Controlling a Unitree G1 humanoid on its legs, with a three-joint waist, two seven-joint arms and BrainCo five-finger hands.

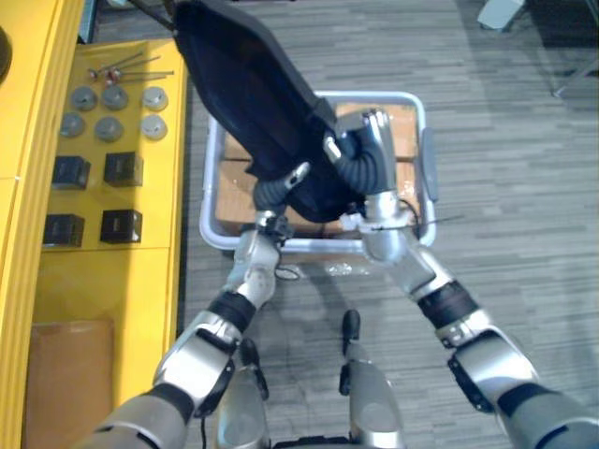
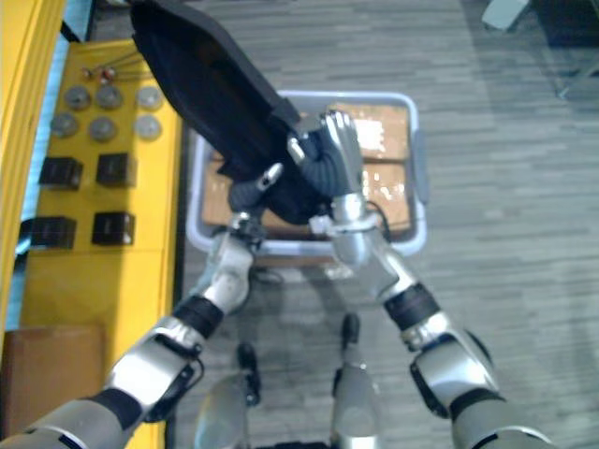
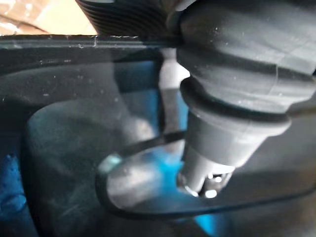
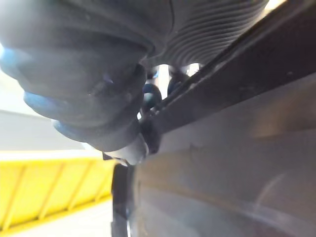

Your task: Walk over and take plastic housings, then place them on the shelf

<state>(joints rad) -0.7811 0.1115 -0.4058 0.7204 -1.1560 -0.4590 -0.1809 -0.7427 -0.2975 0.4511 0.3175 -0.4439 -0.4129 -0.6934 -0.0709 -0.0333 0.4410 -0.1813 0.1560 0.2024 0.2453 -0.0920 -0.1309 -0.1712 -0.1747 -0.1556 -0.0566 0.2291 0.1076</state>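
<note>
The floor (image 1: 505,187) here is grey, laid in narrow plank-like strips. On it, straight in front of the robot, stands a pale plastic crate (image 1: 423,122) with brown cardboard (image 1: 401,114) lying inside. Along the robot's left runs a bright yellow shelf (image 1: 150,271). Towards the shelf's far edge lie a few bolts (image 1: 126,70). Nearer than those are two rows of round metal discs (image 1: 114,96), then four small black blocks (image 1: 123,168) set two by two. A brown cardboard sheet (image 1: 70,374) sits at the shelf's near left corner.

The black plastic housing (image 1: 248,94), a large glossy shell, is held up in the air by both hands. It is tilted, its near end over the crate and its far end reaching over the shelf's right edge. The left hand (image 1: 273,192) pinches the housing's near edge, thumb on top. The right hand (image 1: 370,140) clasps the housing's right side, its fingers (image 2: 339,126) curled over the rim.

The left wrist view has bluish reflections on the housing's shiny face. The right wrist view looks along the housing's edge to the yellow shelf beyond.
</note>
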